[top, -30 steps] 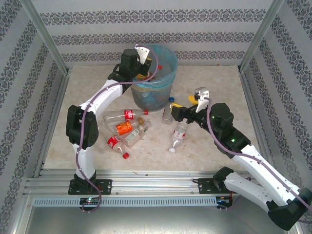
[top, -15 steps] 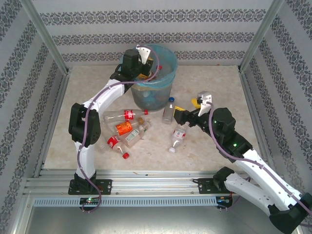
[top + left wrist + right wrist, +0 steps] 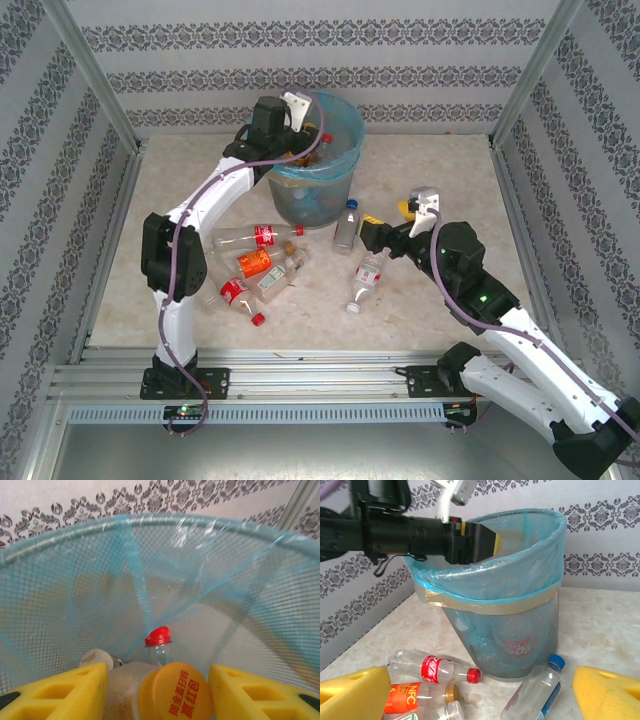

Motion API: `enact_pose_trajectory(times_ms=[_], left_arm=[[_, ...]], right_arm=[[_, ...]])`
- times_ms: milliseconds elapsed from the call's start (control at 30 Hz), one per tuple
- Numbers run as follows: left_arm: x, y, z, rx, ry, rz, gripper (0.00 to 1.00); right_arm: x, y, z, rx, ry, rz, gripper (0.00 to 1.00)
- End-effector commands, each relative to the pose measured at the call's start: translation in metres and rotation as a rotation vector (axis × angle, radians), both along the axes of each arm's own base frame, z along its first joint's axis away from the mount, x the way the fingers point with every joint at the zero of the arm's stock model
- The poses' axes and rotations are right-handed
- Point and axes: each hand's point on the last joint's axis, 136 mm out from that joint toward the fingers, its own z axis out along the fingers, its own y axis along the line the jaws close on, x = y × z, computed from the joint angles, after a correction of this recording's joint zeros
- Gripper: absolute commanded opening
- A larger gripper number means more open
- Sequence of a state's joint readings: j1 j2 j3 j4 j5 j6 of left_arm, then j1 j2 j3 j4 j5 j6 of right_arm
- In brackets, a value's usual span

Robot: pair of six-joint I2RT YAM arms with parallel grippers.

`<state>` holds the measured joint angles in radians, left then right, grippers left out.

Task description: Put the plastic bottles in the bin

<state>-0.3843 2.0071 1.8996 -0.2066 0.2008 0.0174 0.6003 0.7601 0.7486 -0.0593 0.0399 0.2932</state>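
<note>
My left gripper (image 3: 310,142) hangs over the near left rim of the bin (image 3: 345,160), a mesh bucket lined with a light-blue bag. In the left wrist view its yellow fingers (image 3: 75,690) stand apart, and an orange-capped bottle (image 3: 172,692) lies loose between them, pointing into the bin (image 3: 225,580). A red-capped bottle (image 3: 158,640) lies deeper inside. My right gripper (image 3: 372,238) is open, high over the table just right of a blue-capped bottle (image 3: 346,225). That blue-capped bottle (image 3: 535,695) lies on the table beyond the right gripper's fingers (image 3: 607,692), untouched.
Several bottles lie on the table left of the right gripper: a red-labelled cola bottle (image 3: 258,236), an orange-labelled one (image 3: 262,262), a red-labelled one (image 3: 235,292) and a white-labelled one (image 3: 368,278). Both red-labelled bottles have red caps. Metal frame posts border the table.
The left gripper's jaws have spread apart over the bin, loosening their hold on the orange-capped bottle. The right arm has shifted slightly right and stays open.
</note>
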Motion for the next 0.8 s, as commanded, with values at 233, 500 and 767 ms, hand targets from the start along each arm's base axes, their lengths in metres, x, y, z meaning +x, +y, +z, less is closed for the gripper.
enact_pose_trajectory(times_ms=[233,500,767], left_arm=[[-0.051,-0.006,0.117,-0.176,-0.128,-0.123,0.52],[-0.047,-0.013,0.088,-0.185,-0.011,-0.132,0.33],[-0.073,-0.010,0.107,-0.240,-0.001,-0.157,0.32]], right_arm=[[0.011,0.004,0.005,0.030,0.013,-0.035,0.93],[0.013,0.007,0.006,0.043,0.040,-0.030,0.93],[0.018,-0.020,-0.040,-0.087,0.255,-0.195,0.92]])
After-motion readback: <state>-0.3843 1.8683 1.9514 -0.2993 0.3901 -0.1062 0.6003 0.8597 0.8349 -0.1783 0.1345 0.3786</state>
